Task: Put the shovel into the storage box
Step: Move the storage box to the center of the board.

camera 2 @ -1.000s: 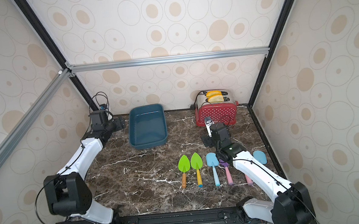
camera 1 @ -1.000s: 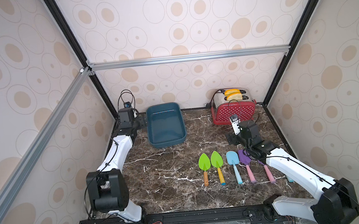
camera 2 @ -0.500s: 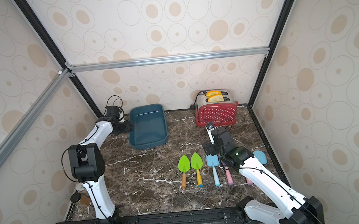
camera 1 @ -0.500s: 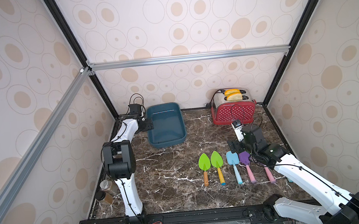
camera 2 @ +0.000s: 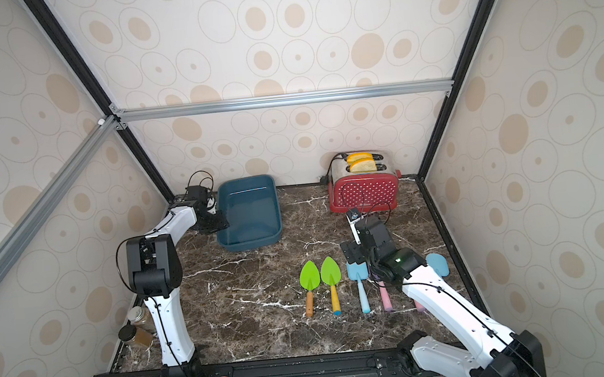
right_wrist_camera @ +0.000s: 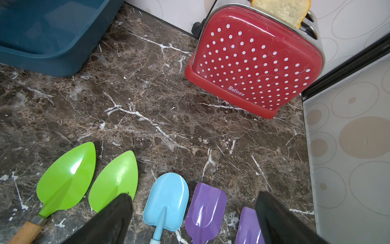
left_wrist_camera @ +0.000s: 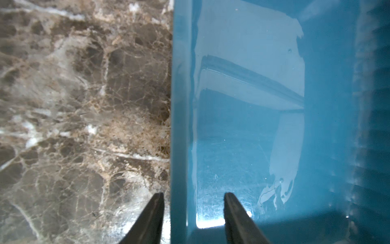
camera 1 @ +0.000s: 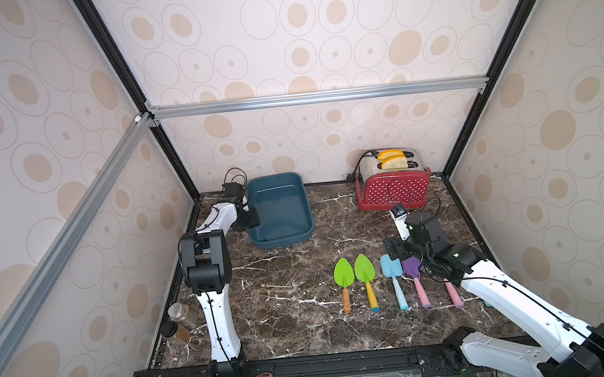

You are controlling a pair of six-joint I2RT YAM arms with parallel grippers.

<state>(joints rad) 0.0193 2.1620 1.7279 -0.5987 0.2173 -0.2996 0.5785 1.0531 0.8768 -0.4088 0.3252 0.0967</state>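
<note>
Several toy shovels lie in a row on the marble: two green ones (camera 1: 344, 273) (camera 1: 364, 269), a light blue shovel (camera 1: 390, 267) (right_wrist_camera: 168, 196) and a purple shovel (camera 1: 412, 266) (right_wrist_camera: 205, 205), with a second purple blade (right_wrist_camera: 247, 224) beside it. My right gripper (camera 1: 405, 257) (right_wrist_camera: 193, 194) hangs open over the blue and purple blades, holding nothing. The teal storage box (camera 1: 282, 240) (right_wrist_camera: 42, 61) stands empty at the back left. My left gripper (camera 1: 252, 218) (left_wrist_camera: 193, 196) straddles its left rim (left_wrist_camera: 179, 105), one finger outside and one inside, with a gap to the wall.
A red polka-dot toaster (camera 1: 392, 189) (right_wrist_camera: 253, 67) with bread in its slots stands at the back right. Two spice jars (camera 1: 181, 315) sit at the left edge near the left arm's base. Another light blue shovel (camera 2: 437, 263) lies by the right wall.
The left arm swung from the back-left corner to the box's left rim, and its jaws narrowed around it. The right gripper moved forward and down over the shovel blades, staying open.
</note>
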